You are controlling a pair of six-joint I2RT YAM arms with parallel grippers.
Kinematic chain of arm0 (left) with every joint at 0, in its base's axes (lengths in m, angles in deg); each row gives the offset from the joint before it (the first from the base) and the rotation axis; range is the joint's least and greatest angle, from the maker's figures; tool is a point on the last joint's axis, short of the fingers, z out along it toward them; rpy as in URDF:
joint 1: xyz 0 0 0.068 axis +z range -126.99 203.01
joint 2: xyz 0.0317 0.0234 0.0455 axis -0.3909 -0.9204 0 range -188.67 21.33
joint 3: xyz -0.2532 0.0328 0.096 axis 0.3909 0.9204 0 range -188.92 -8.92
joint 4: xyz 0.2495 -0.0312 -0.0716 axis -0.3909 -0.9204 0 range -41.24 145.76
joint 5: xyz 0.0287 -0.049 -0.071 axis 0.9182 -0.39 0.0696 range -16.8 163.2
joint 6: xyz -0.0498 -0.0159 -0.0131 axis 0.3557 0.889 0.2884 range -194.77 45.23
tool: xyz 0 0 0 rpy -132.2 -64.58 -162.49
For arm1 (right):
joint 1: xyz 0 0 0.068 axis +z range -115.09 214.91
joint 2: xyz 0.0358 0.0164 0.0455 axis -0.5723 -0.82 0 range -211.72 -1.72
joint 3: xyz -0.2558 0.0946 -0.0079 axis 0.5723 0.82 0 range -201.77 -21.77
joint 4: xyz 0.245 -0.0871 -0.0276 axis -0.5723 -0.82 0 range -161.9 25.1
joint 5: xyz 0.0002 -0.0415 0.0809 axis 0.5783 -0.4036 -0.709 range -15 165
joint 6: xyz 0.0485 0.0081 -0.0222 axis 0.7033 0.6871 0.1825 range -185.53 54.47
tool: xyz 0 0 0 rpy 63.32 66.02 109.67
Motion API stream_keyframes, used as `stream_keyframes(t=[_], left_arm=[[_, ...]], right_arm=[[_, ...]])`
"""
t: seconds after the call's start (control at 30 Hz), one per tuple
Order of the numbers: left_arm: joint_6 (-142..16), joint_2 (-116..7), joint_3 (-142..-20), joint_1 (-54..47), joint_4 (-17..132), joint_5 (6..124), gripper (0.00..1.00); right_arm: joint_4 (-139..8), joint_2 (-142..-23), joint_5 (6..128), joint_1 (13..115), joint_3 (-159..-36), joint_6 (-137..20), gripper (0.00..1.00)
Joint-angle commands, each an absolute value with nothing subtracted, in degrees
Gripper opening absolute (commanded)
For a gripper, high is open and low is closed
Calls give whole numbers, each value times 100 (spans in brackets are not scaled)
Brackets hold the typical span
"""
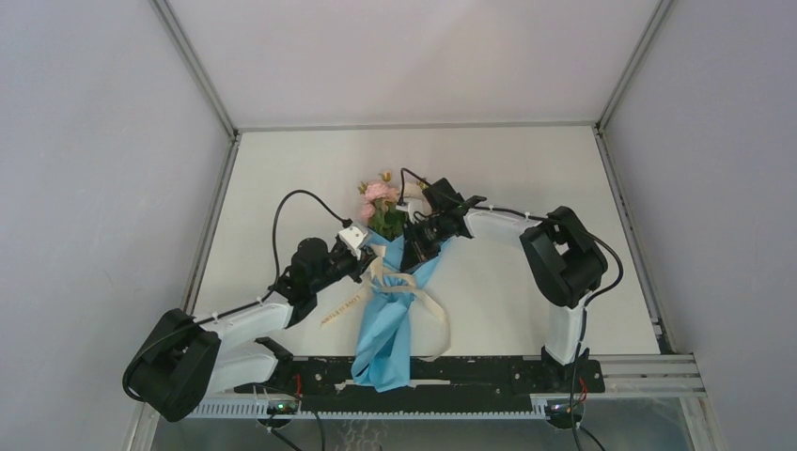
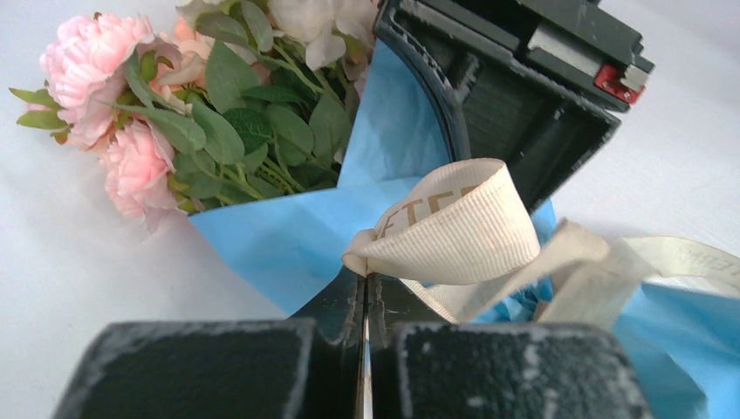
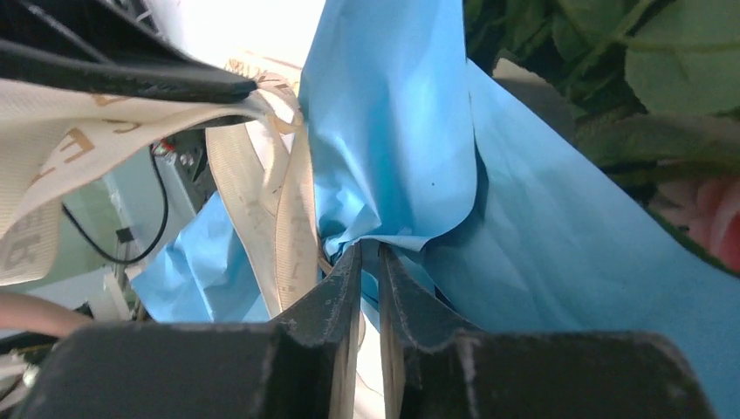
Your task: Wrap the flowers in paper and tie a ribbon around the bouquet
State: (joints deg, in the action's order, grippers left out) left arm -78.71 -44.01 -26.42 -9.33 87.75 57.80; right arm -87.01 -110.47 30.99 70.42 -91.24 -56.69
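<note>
The bouquet lies along the table's middle, a cone of blue paper [image 1: 385,324] with the pink and cream flowers [image 1: 380,197] at its far end. The cream ribbon [image 1: 406,286] crosses the cone's neck, its ends trailing left and right. My left gripper [image 1: 369,257] is shut on a loop of the ribbon [image 2: 454,229], just below the flowers [image 2: 118,113], over the paper's upper left edge. My right gripper [image 1: 417,250] comes in from the right. Its jaws [image 3: 371,253] stand a narrow slit apart, pinching a gathered fold of the paper [image 3: 524,227], with the ribbon [image 3: 275,201] just left of them.
The two grippers are almost touching over the bouquet's neck; the right gripper's black body [image 2: 524,105] fills the left wrist view's top right. Black cables [image 1: 282,211] arc above both arms. A black rail [image 1: 470,371] runs along the near edge, under the cone's tip.
</note>
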Motion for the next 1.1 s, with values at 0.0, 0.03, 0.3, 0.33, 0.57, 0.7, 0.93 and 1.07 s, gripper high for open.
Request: stream_keyframes(t=[0.0,0.03,0.3,0.33,0.57,0.7,0.93,1.07], left_arm=[[-7846,-4301,-2554,-938,8951,5774,0],[-7846,-4301,-2554,-942,8951,5774,0],[-7870,-4266,-2546,-932,8863,5886,0],[-7880,-4242,-2538,-929,8837,5906,0],[-7206,-4184,-2606,-838,8425,6268,0],[-6481,-4055,-2672,-806,7952,6781,0],[-5871,-3972,-2671,-780,7767,7176,14],[-5472,-3854,-2694,-765,7427,7451,35]], right_arm=[[-8467,-10962,2432,7195,-9111,-5715,20],[-8349,-10995,2233,7213,-9111,-5656,20],[-7560,-11272,1606,7351,-9112,-5208,24],[-7570,-11291,1622,7393,-9112,-5219,23],[-7659,-11299,1515,7379,-9042,-5236,28],[-7710,-11154,1611,7389,-9041,-5222,41],[-7789,-11162,1973,7548,-8956,-5231,45],[-7807,-11078,1989,7547,-8910,-5234,44]])
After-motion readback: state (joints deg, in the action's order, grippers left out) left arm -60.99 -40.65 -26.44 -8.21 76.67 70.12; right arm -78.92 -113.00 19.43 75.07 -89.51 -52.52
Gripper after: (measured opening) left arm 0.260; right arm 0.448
